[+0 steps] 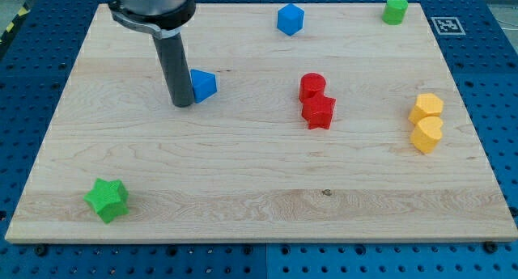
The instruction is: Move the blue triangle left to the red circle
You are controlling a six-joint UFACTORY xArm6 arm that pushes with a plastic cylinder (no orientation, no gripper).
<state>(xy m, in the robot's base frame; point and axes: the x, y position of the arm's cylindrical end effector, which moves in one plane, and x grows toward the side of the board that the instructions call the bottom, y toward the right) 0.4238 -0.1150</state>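
There is no pincer on this arm, only a dark rod, so nothing opens, closes or grips; my tip [182,103] rests on the bench [243,190] in the upper left part of the view, touching or just beside the blue triangle [203,85], which lies on the tip's right and slightly toward the view's top; the red circle [312,86] stands well to the view's right of the triangle, touching the red star [319,112] just below it; so the tip, the triangle and the circle lie nearly in one line running left to right, with the tip on the far side of the triangle from the circle; I judge that a push toward the view's right would carry the triangle toward the circle's left side, and the risk is that the tip, being a little low on the triangle, turns it or lets it slip upward; a blue cube sits near the view's top, clear of that path.
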